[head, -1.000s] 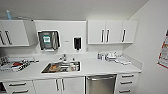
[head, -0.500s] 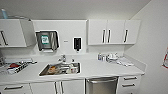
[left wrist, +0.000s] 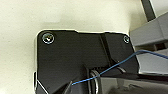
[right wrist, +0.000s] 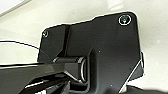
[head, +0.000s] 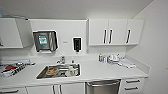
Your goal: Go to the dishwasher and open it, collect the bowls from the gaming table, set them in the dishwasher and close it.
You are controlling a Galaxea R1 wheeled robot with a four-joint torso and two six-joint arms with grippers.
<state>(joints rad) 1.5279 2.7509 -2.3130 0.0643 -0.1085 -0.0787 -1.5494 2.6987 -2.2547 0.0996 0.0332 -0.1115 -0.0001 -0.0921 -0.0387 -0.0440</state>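
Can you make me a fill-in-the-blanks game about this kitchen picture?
1. The brushed stainless-steel dishwasher under the white countertop has its door ____.
2. The steel sink sits to the ____ of the dishwasher in the head view.
3. The black soap dispenser hangs on the ____.
4. The upper cabinets are coloured ____.

Missing words: closed; left; wall; white

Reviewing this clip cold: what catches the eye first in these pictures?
A steel sink full of dishes is sunk into the white counter, left of centre. Below the counter's right part sits the dishwasher, its door shut. On the wall above hang a paper-towel dispenser and a row of white upper cabinets.
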